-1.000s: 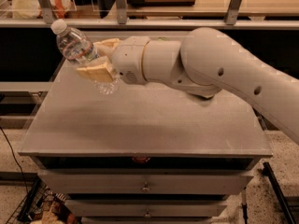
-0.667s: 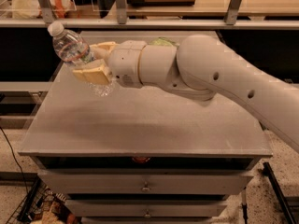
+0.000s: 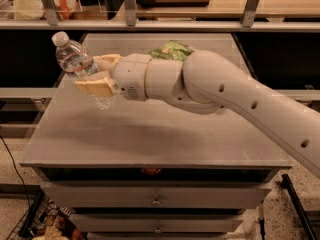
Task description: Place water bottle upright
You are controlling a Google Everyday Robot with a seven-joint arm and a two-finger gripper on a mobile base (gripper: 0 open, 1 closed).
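Note:
The water bottle (image 3: pixel 74 59) is clear ribbed plastic with a white cap. It is held above the left part of the grey tabletop (image 3: pixel 150 134), tilted with its cap up and to the left. My gripper (image 3: pixel 97 73) is shut on the bottle's middle, one tan finger (image 3: pixel 95 86) in front of it and one behind. The bottle's lower end (image 3: pixel 102 102) hangs just above the table surface. The label is hidden by the fingers.
A green bag (image 3: pixel 170 49) lies on the table behind my arm. The table stands on a drawer cabinet (image 3: pixel 155 201). A counter with metal posts (image 3: pixel 129 4) runs along the back. A wire basket (image 3: pixel 35 224) is on the floor at lower left.
The arm has reached a little further left and down with the bottle still in its grip. The bottle keeps much the same tilt.

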